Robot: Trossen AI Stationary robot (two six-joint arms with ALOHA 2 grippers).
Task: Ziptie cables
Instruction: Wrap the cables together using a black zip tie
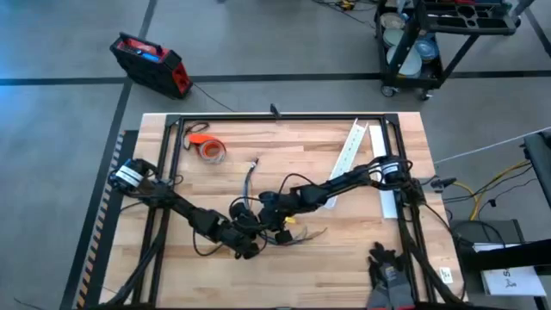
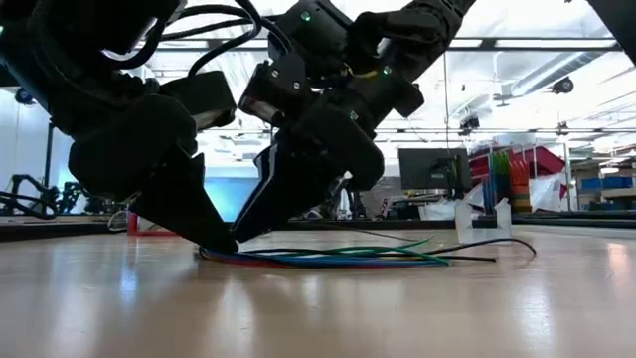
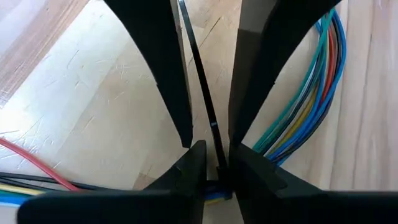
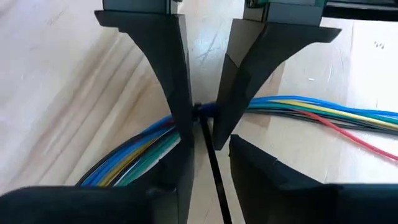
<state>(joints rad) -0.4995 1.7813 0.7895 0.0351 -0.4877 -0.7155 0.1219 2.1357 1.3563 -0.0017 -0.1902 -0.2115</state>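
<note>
The cables (image 2: 378,259) lie flat on the table near its front middle (image 1: 288,234), a bundle of blue, green, yellow, red and dark wires. The ziptie (image 3: 202,81) is a thin dark strip that leaves the bundle partway along. Both grippers point steeply down and meet there, tip to tip. My left gripper (image 3: 217,165) is slightly open over the bundle where the ziptie rings it. My right gripper (image 4: 211,155) stands open, with the ziptie's tail (image 4: 214,174) running between its fingers and touching neither. My left gripper rests its two fingers across the cables at the spot (image 4: 199,113) where the ziptie goes round them. Its fingers (image 2: 204,224) slant down from the table's left side and lie across the bundle. The cables stay on the table, bending around the fingers.
An orange tape roll (image 1: 211,148) lies at the far left. A long white slotted channel (image 1: 351,148) lies at the far right, with another white piece (image 1: 387,196) beside the right arm. A loose dark wire (image 1: 250,176) lies mid-table and a dark object (image 1: 387,267) sits at the front right.
</note>
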